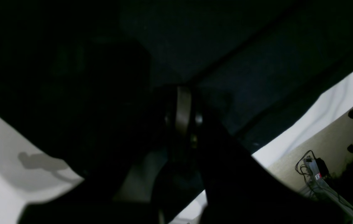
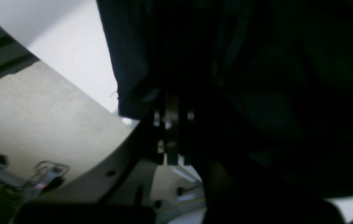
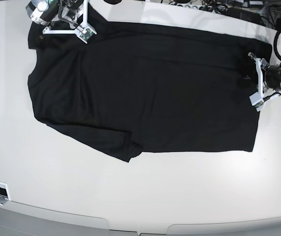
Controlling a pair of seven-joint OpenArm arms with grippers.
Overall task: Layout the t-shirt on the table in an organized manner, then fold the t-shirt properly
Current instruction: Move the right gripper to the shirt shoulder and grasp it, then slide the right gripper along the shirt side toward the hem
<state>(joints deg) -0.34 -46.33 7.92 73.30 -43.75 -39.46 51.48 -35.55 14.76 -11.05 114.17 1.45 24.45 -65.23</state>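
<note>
Left wrist view: the left pincer (image 1: 183, 110) has its jaws drawn together on a fold of the t-shirt (image 1: 257, 62), black cloth spreading ahead of and to both sides of it, the table (image 1: 2, 186) showing white beyond.

Right wrist view: the right pincer (image 2: 171, 124) is pinched on the shirt's edge, fabric hanging just ahead of it.

Base view: the t-shirt (image 3: 150, 93) lies spread on the table (image 3: 145, 196), long axis across the picture, sleeves beside the right pincer (image 3: 76, 25), hem at the left pincer (image 3: 253, 83). Layout looks nearly finished; next likely comes pulling taut, then folding.
</note>
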